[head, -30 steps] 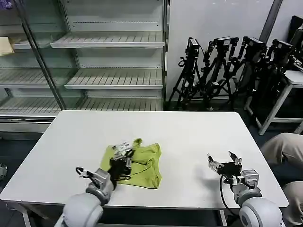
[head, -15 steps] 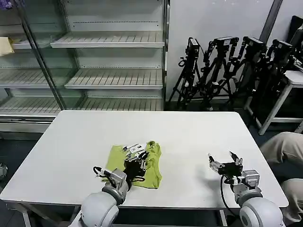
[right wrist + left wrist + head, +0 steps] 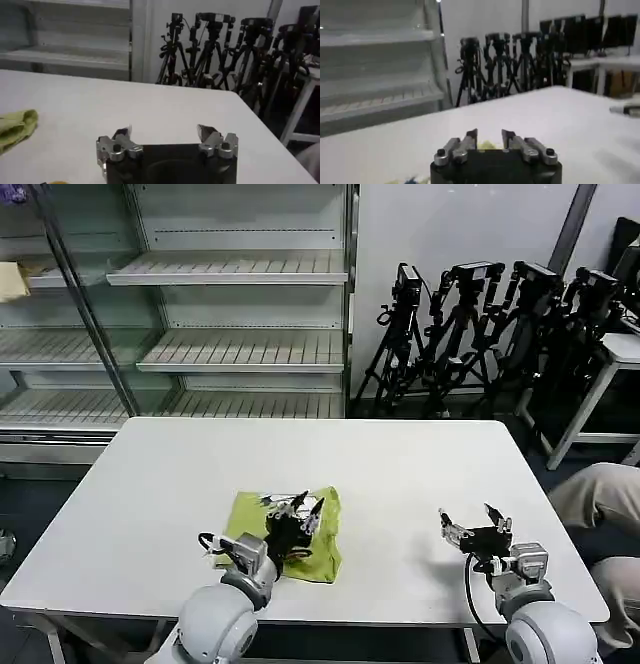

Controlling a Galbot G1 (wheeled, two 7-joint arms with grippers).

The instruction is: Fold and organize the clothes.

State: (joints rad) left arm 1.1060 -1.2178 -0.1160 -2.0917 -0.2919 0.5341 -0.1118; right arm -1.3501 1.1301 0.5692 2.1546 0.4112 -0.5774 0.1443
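Left pincer (image 3: 300,511) has carried rightward over the shirt (image 3: 325,559), fingers slightly parted, empty; fold now compact. Right pincer (image 3: 476,526) idles wide open above tabletop (image 3: 400,464).

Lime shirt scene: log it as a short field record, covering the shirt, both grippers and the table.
shirt: lime short-sleeved shirt, folded into a compact bundle, lying on the near-centre of the white table
left gripper: left gripper over the shirt, fingers open with nothing between them
right gripper: right gripper open, empty, above bare table to the shirt's right, apart from it
background: empty shelving and a row of tripods behind the table
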